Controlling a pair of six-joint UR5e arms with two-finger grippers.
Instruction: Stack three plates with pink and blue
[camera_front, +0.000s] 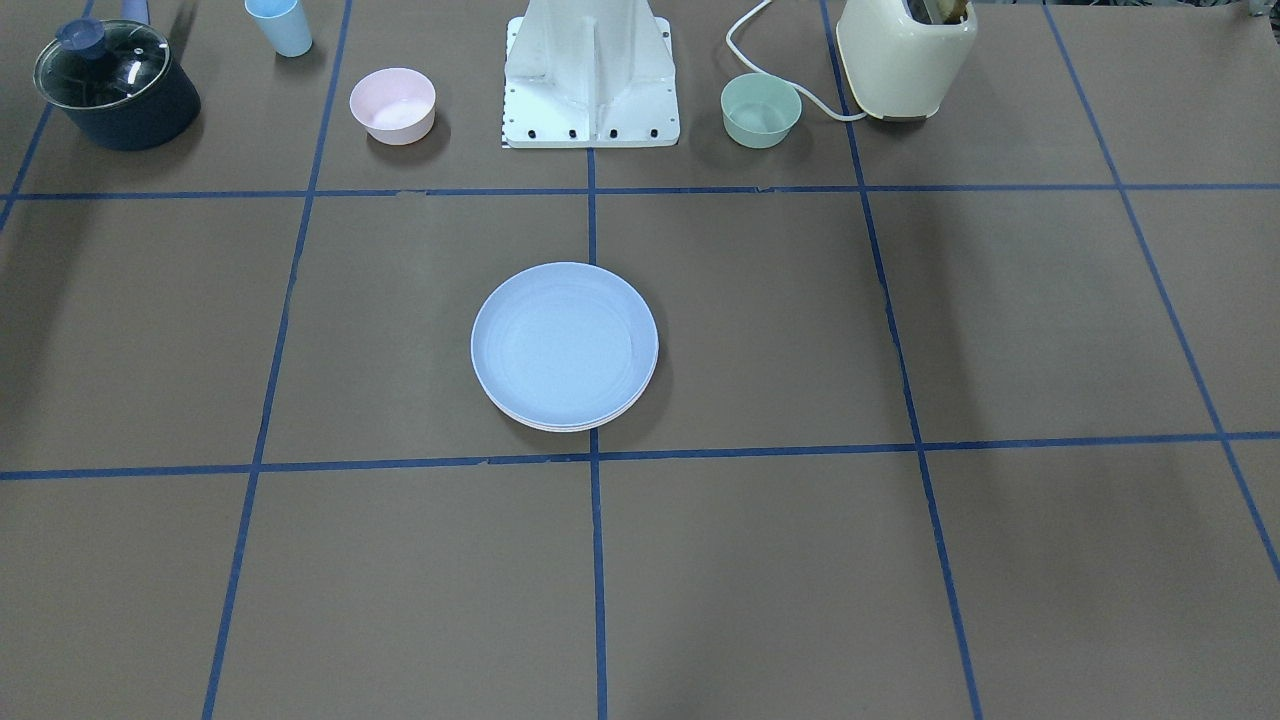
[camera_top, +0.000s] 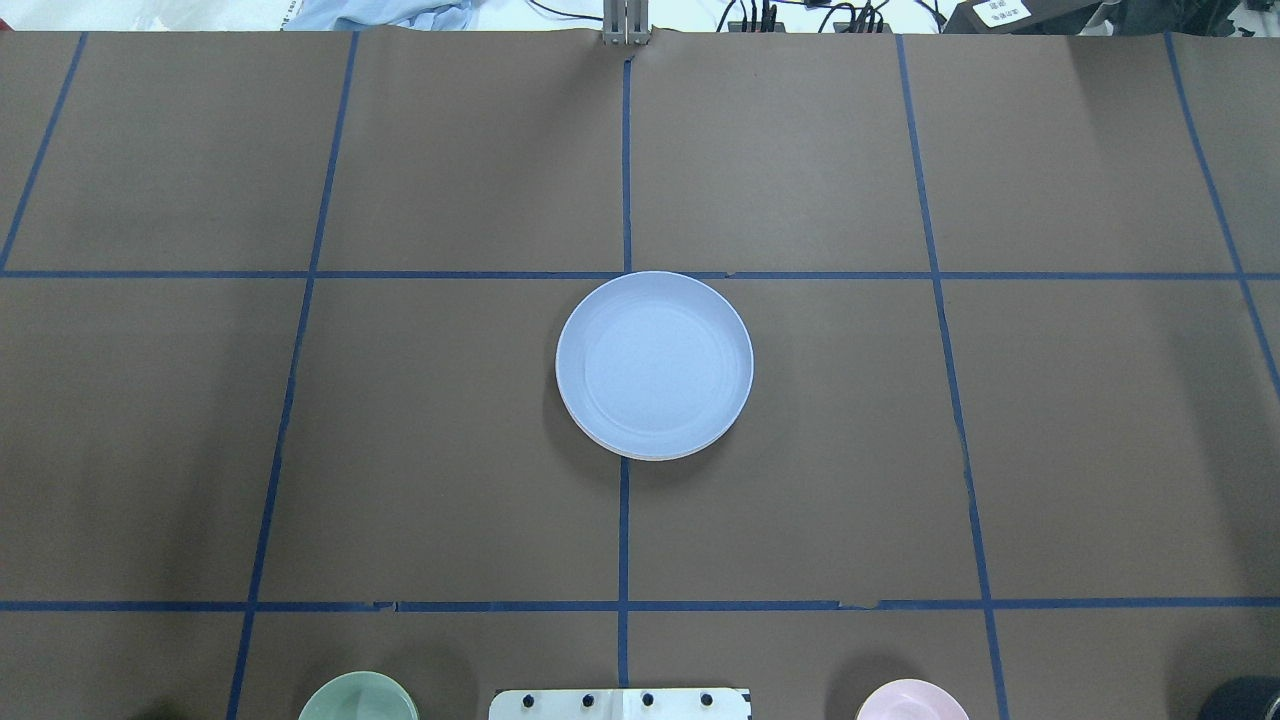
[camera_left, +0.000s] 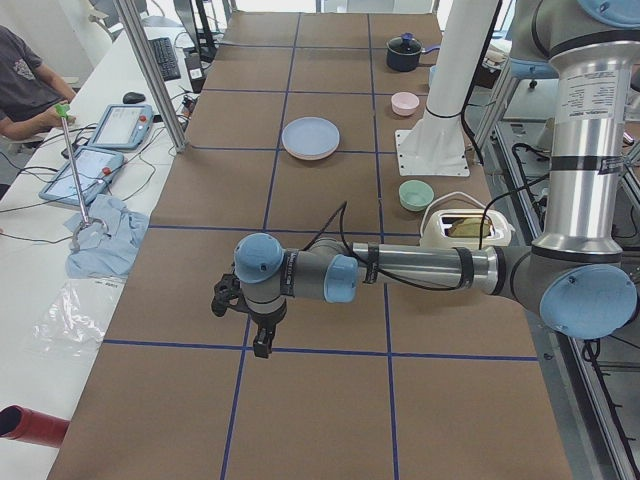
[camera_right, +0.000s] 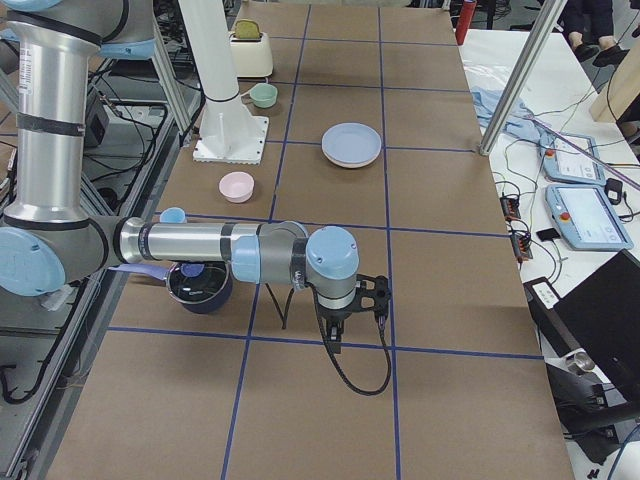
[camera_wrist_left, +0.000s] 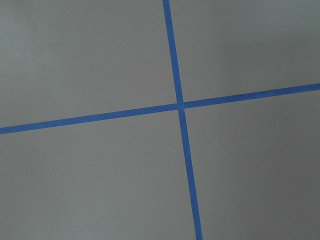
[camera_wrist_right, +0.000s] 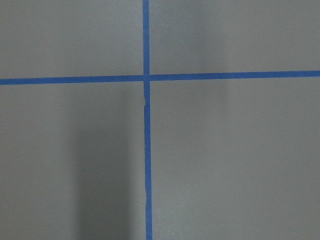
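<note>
The light blue plate (camera_front: 565, 345) lies on top of a stack at the table's middle, also in the overhead view (camera_top: 654, 362). Under it only thin pale rims (camera_top: 650, 457) of lower plates show, pinkish in the left side view (camera_left: 310, 155); I cannot tell the pink and the cream-white plates apart. My left gripper (camera_left: 262, 345) hangs over bare table far from the stack. My right gripper (camera_right: 335, 340) hangs over the table's other end. Both show only in side views, so I cannot tell whether they are open or shut. Both wrist views show only taped table.
Along the robot's side stand a small pink bowl (camera_front: 392, 104), a green bowl (camera_front: 761, 109), a light blue cup (camera_front: 280, 25), a dark lidded pot (camera_front: 115, 85), a cream toaster (camera_front: 905, 55) and the white robot base (camera_front: 592, 80). An operator (camera_left: 25, 85) sits beside the table.
</note>
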